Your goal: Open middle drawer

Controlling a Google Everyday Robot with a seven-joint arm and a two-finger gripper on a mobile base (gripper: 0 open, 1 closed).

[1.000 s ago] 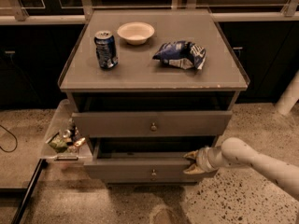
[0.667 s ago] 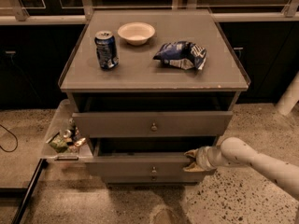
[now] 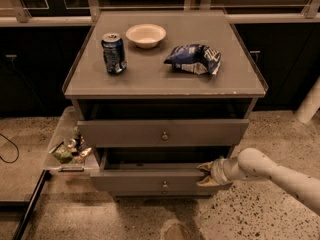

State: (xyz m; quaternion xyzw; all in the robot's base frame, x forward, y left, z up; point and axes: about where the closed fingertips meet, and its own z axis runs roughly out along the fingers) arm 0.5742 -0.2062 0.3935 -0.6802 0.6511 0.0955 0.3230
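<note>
The middle drawer [image 3: 145, 182] is the lower of the two grey-brown fronts that mostly show, with a small round knob [image 3: 164, 185] at its centre. It stands partly pulled out, with a dark gap above its top edge. My gripper [image 3: 206, 173] is at the right end of this drawer's front, against its top edge, and the white arm [image 3: 270, 171] reaches in from the lower right. The top drawer [image 3: 162, 132] above it is wider and also stands out a little. The lowest front is mostly hidden.
On the cabinet top [image 3: 165, 76] stand a blue can [image 3: 114, 53], a white bowl [image 3: 145, 35] and a blue chip bag [image 3: 194, 59]. A side tray [image 3: 65, 134] with small items hangs at the cabinet's left. A white post [image 3: 310, 104] stands at the right, on speckled floor.
</note>
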